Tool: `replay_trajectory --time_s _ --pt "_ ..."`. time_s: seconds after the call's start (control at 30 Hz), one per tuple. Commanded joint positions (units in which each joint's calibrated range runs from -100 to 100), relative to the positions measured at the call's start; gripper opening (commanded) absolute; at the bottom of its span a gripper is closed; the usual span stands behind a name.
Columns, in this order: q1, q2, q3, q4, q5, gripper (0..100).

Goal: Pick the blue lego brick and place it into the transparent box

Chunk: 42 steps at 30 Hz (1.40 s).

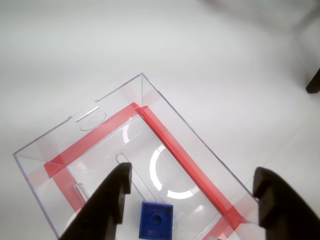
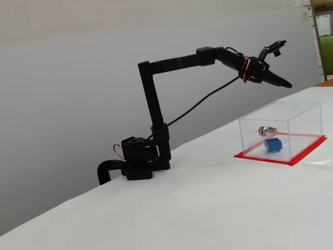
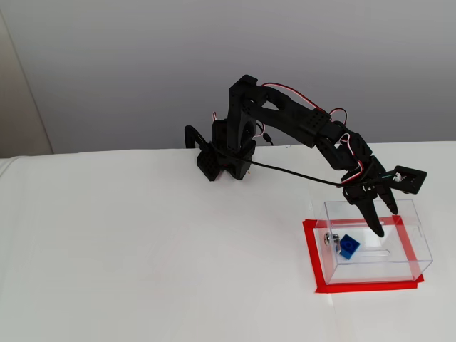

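Note:
The blue lego brick (image 1: 156, 220) (image 2: 272, 144) (image 3: 349, 246) lies on the floor of the transparent box (image 1: 115, 97) (image 2: 299, 122) (image 3: 422, 251), next to the silver lock (image 2: 266, 129) (image 3: 330, 239) on one wall. The box stands on a red base (image 2: 303, 155) (image 3: 313, 265). My gripper (image 1: 192, 172) (image 2: 285, 65) (image 3: 386, 221) hangs above the open top of the box. Its jaws are spread wide with nothing between them. In the wrist view the brick shows below, between the two black fingers (image 1: 115, 192).
The arm's base (image 2: 138, 161) (image 3: 224, 153) sits at the back edge of the white table (image 2: 197, 208) (image 3: 142, 249). A dark object (image 1: 314, 82) shows at the right edge of the wrist view.

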<state>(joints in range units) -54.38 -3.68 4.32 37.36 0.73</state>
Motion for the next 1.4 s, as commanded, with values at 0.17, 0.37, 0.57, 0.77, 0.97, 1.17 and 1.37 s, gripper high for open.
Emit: replay_trajectory --time_s 0.17,0.37,0.57,0.77,0.97,1.17,1.37 --pt "-0.22 -1.54 -0.53 -1.24 -0.11 27" --pt "0.74 -1.71 -0.53 -1.24 0.21 22" --pt "3.18 -4.93 0.65 -0.72 0.31 1" --pt "7.69 -12.06 7.25 -0.81 0.36 1" --pt "15.30 -23.26 15.66 -0.63 0.42 2" --pt "24.84 -35.74 23.70 -0.55 0.15 2" --pt "33.35 -45.66 30.03 -0.55 -0.05 2"
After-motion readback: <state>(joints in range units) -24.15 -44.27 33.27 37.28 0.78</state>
